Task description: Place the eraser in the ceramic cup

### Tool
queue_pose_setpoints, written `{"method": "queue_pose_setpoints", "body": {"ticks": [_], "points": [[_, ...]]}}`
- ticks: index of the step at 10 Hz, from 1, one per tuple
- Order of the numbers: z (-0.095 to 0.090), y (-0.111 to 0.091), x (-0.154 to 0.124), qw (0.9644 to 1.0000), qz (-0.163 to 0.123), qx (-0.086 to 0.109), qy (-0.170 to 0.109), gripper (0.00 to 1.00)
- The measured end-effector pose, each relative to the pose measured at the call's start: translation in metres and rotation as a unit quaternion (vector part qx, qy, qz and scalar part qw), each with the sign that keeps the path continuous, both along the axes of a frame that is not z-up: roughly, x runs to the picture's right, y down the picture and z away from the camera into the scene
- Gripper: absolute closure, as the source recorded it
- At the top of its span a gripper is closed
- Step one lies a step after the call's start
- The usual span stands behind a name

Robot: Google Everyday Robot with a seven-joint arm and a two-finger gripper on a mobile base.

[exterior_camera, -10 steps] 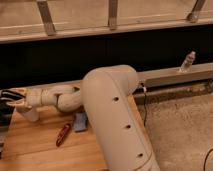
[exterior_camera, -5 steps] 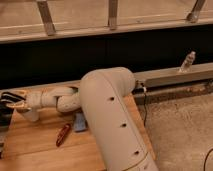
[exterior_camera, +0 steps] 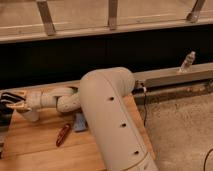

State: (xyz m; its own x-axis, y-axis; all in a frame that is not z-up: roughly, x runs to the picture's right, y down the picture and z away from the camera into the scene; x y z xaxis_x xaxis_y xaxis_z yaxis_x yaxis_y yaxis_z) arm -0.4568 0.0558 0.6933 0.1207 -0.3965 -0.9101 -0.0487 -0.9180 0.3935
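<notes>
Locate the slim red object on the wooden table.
Slim red object: lower left of the camera view, beside the blue-grey square pad; the gripper is at the far left edge.

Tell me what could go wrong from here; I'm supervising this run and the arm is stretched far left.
1. The gripper is at the left end of the wooden table, past the ceramic cup; anything released there would probably miss the cup.
2. The forearm passes low over the cup, so a sideways move might tip it.
3. The elbow hangs close to the blue-grey pad and the red object and could sweep them.
</notes>
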Motion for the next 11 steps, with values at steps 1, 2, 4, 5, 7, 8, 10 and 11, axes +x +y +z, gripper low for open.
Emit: {"method": "queue_pose_setpoints", "body": {"ticks": [1, 2, 4, 5, 7, 8, 10, 11], "points": [[0.0005, -0.0005, 0.0008, 1.0, 0.001, 0.0, 0.001, 0.58], [0.0006, -0.0005, 0.0008, 1.0, 0.001, 0.0, 0.001, 0.48], [0.0001, -0.0001, 0.0001, 1.0, 0.0, 0.0, 0.0, 0.3], [0.0006, -0.0004, 0.0007, 1.0, 0.0, 0.0, 0.001, 0.22], [0.0004, -0.0002, 0.0004, 1.0, 0.0, 0.0, 0.001, 0.2], [0.0005, -0.0005, 0.0005, 1.0, 0.0, 0.0, 0.001, 0.2], [0.0005, -0.0005, 0.0005, 1.0, 0.0, 0.0, 0.001, 0.2], [0.0006, -0.0005, 0.0007, 1.0, 0.0, 0.0, 0.001, 0.2]]}}
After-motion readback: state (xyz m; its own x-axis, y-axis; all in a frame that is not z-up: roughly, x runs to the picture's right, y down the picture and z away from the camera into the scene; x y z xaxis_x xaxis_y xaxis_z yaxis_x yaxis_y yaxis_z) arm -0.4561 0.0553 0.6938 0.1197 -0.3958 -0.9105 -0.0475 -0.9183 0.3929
